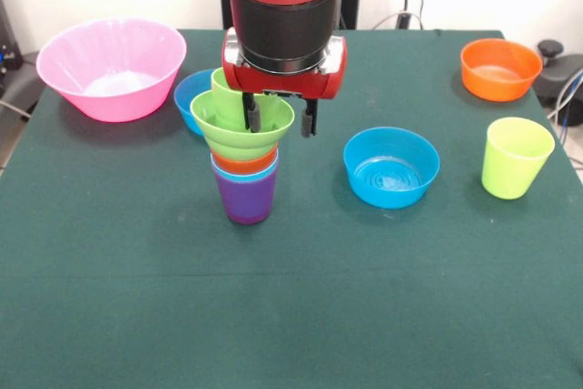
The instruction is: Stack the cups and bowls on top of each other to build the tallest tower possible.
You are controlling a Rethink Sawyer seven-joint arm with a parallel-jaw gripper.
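Note:
The tower stands left of the table's middle: a purple cup [246, 199] at the base, a light blue cup [244, 170] in it, an orange cup [244, 160] above that, and a wide stepped green bowl on top, with a green cup standing in it. My gripper [281, 120] hangs right over the tower's top. It is open, with one finger [251, 116] inside the green bowl and the other [310, 119] just outside its right rim. A blue bowl [392, 166] and a yellow-green cup [516, 157] stand apart to the right.
A large pink bowl [109, 66] sits at the far left. An orange bowl [499, 68] sits at the far right. Behind the tower a second blue bowl [189, 93] shows, partly hidden by the tower's green pieces.

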